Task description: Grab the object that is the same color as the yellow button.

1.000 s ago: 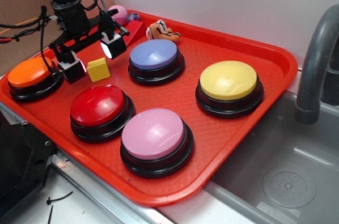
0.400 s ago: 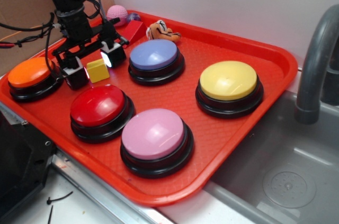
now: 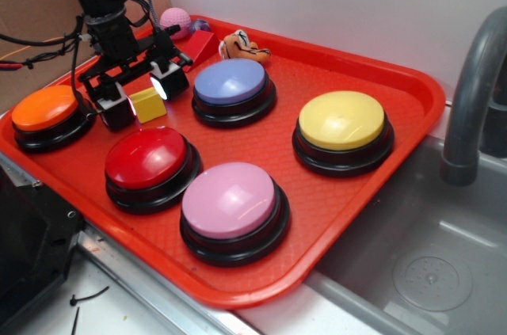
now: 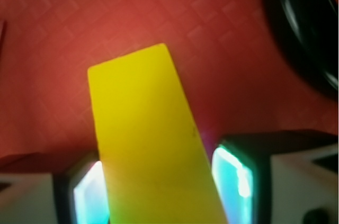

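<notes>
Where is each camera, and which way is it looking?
Exterior: sits off the robot, above the tray's near corner, looking down across the red tray and its buttons; the arm and gripper show at upper left.
Wrist: sits on the gripper, looking down between its fingers at the tray floor.
Shared: the yellow block between the fingers.
</notes>
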Robot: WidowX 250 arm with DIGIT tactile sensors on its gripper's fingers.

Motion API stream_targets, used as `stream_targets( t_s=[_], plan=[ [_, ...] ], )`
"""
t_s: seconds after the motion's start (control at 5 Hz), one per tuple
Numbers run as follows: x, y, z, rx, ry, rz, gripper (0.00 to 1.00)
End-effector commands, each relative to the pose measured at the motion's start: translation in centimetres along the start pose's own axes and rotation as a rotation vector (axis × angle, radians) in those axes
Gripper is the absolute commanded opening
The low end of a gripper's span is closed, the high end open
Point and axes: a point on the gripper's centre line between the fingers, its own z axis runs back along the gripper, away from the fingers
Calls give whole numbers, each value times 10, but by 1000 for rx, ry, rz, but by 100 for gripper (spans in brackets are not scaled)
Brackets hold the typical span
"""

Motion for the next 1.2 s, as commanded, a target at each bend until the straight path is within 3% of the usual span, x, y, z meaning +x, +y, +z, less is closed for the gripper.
stream_targets(
  t_s=[0.0,0.4,0.6,0.8,1.0],
  plan=[
    [9,-7,65,-78,-69,-303,0],
    [18,-21,125,-31,-86,-699,0],
    [21,-24,158,-43,-78,-803,0],
    [21,-22,181,-93,-80,-875,0],
    [22,-23,191,-90,-59,-926,0]
  ],
)
